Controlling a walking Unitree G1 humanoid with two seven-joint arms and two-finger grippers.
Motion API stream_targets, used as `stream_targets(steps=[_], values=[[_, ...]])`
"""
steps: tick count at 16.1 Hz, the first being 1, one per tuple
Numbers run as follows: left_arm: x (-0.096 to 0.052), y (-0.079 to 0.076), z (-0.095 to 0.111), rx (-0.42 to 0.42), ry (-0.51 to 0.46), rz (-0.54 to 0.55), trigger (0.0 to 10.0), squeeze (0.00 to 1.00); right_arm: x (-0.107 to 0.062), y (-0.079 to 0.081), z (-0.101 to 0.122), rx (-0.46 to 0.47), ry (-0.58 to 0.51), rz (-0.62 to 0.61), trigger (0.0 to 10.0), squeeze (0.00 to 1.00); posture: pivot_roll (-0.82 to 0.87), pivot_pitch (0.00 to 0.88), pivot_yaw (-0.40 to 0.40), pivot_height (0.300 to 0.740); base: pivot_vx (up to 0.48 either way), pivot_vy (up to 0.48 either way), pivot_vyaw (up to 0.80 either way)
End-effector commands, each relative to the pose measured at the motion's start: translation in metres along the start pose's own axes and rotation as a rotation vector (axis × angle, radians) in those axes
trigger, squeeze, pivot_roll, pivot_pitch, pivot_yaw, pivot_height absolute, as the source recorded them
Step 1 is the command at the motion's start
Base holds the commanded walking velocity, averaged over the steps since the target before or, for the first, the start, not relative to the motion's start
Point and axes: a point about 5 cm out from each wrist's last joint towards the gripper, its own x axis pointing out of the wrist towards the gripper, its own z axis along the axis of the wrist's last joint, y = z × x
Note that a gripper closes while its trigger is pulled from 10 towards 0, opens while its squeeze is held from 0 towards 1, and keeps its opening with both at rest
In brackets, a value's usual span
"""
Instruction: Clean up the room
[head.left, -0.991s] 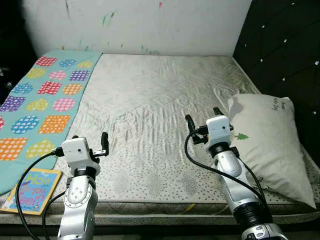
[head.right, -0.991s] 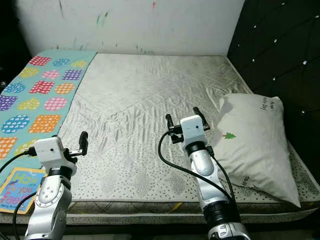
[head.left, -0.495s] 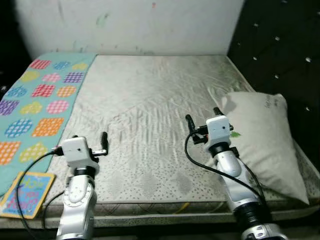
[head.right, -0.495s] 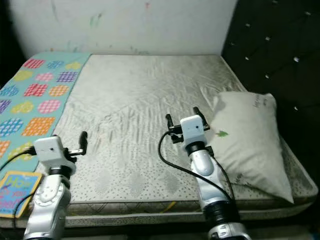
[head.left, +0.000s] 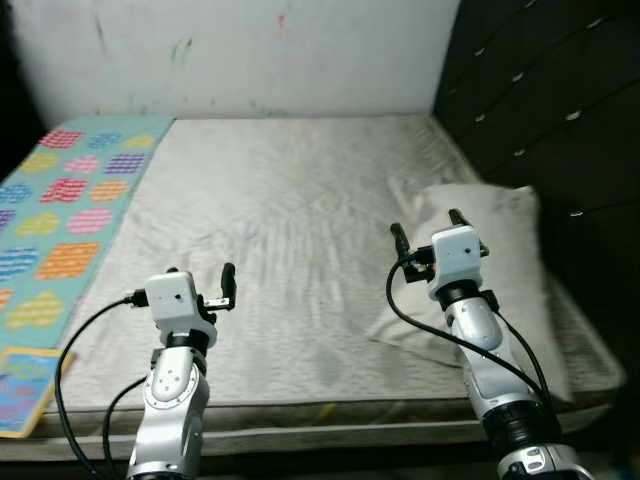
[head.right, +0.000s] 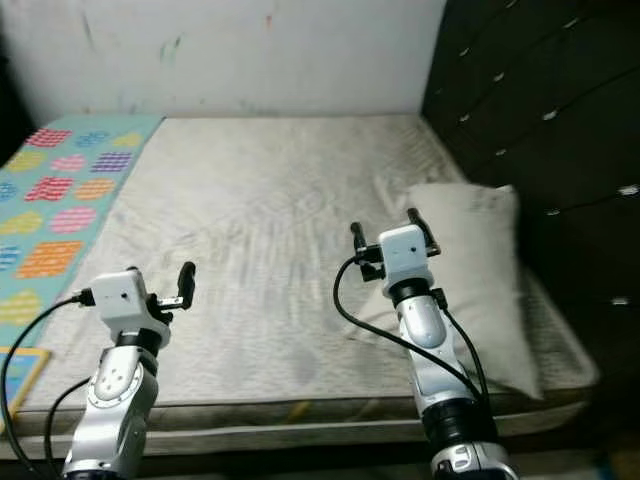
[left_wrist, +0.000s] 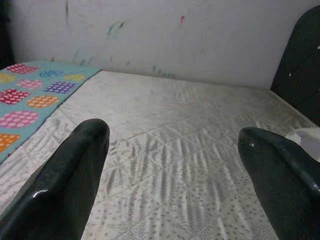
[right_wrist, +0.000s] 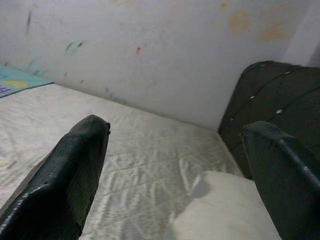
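Both sets of fingers are spread wide and hold nothing, ready to grab. The right gripper (head.left: 430, 230) hangs just beside the white pillow (head.left: 505, 260) on the bed (head.left: 290, 200). The left gripper (head.left: 200, 287) waits farther from the pillow, nearer the spotted blanket (head.left: 60, 200).

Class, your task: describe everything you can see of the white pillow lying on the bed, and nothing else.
The white pillow is a soft, rectangular fabric cushion, pale and lightly creased, blurred in the head views. It lies flat on the right side of the quilted mattress, close beside the dark tufted headboard, its long side running along it. One corner sags toward the mattress's near edge. The right gripper hovers before it, fingers apart, not touching it.
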Motion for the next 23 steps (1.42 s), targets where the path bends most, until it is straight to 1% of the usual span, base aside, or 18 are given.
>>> stream_targets(steps=[1, 9, 11, 15, 23], values=[[0.0, 0.007, -0.001, 0.006, 0.006, 0.023, 10.0, 0.0, 0.003, 0.006, 0.004, 0.009, -0.018, 0.017, 10.0, 0.0, -0.01, 0.0, 0.005, 0.74, 0.0, -0.315, 0.0], [0.002, 0.002, -0.002, 0.002, 0.003, 0.009, 10.0, 0.0, 0.001, 0.006, 0.005, 0.002, -0.024, 0.02, 10.0, 0.0, -0.03, 0.0, 0.009, 0.74, 0.0, -0.301, 0.0], [0.002, -0.001, 0.001, -0.013, -0.025, -0.018, 10.0, 0.0, 0.001, 0.005, 0.005, -0.002, -0.024, 0.02, 10.0, 0.0, -0.03, 0.0, 0.01, 0.74, 0.0, 0.0, 0.0], [0.001, -0.003, 0.001, -0.028, -0.027, -0.057, 10.0, 0.0, 0.001, 0.006, 0.005, -0.008, -0.025, 0.02, 10.0, 0.0, -0.03, 0.0, 0.01, 0.74, 0.0, 0.0, 0.0], [0.001, -0.009, 0.0, -0.057, -0.031, -0.097, 10.0, 0.0, 0.001, 0.003, 0.005, -0.013, -0.028, 0.013, 10.0, 0.0, -0.04, 0.0, 0.014, 0.74, 0.338, 0.0, 0.0]])
